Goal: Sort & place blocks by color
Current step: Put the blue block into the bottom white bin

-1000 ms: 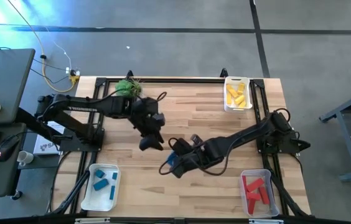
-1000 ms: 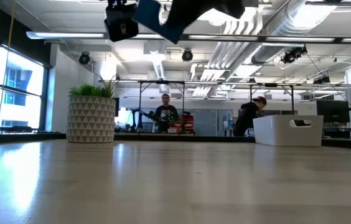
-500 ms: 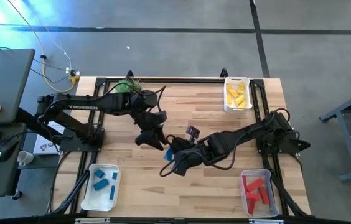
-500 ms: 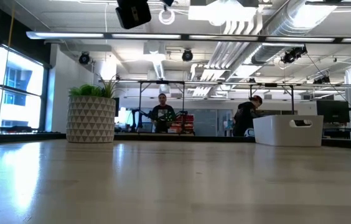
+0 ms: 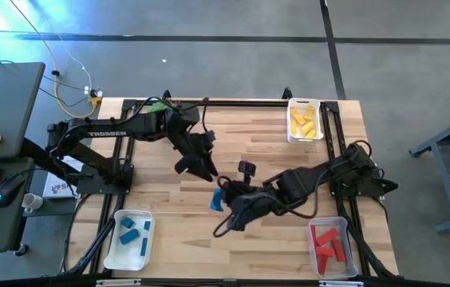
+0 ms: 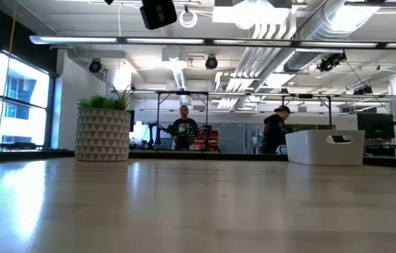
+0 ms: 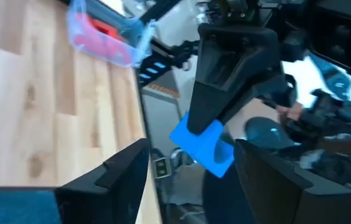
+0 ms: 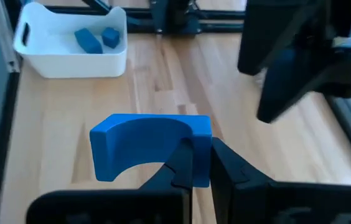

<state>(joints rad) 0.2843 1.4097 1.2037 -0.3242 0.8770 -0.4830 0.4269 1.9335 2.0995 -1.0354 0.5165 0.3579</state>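
Right pincer (image 5: 219, 199): closed on one blue arch-shaped block (image 5: 216, 199), which I hold above the bench (image 5: 249, 143) a little toward six o'clock of its centre; in my right wrist view the block (image 8: 144, 146) is pinched at its end between the two dark fingers (image 8: 185, 165), curved notch facing down.

Left pincer (image 5: 207, 171): its jaws are spread wide with nothing between them, at about eleven o'clock of the held block and just apart from it. My left wrist view looks between its fingers (image 7: 113, 174) at the same block (image 7: 203, 146), gripped by the right pincer (image 7: 194, 124).

Trays, three in all.
- White tray (image 5: 114, 247) at seven o'clock of the bench: I count four blue blocks (image 5: 133, 233) lying in it; the right wrist view shows only two clearly (image 8: 94, 38).
- White tray (image 5: 292, 134) at one o'clock: yellow blocks (image 5: 305, 121), roughly four; they overlap, so I cannot fix the number.
- Clear tray (image 5: 314, 253) at five o'clock: red blocks (image 5: 329, 243), about three, likewise overlapping.

One potted plant (image 5: 159, 108) stands at eleven o'clock, partly under the left arm; in the low view its patterned pot (image 6: 102, 135) stands upright on the bench.

Room beyond, low view: two people (image 6: 184, 126) at the far workstations; the white bin (image 6: 324, 147) at the right stands on the bench.
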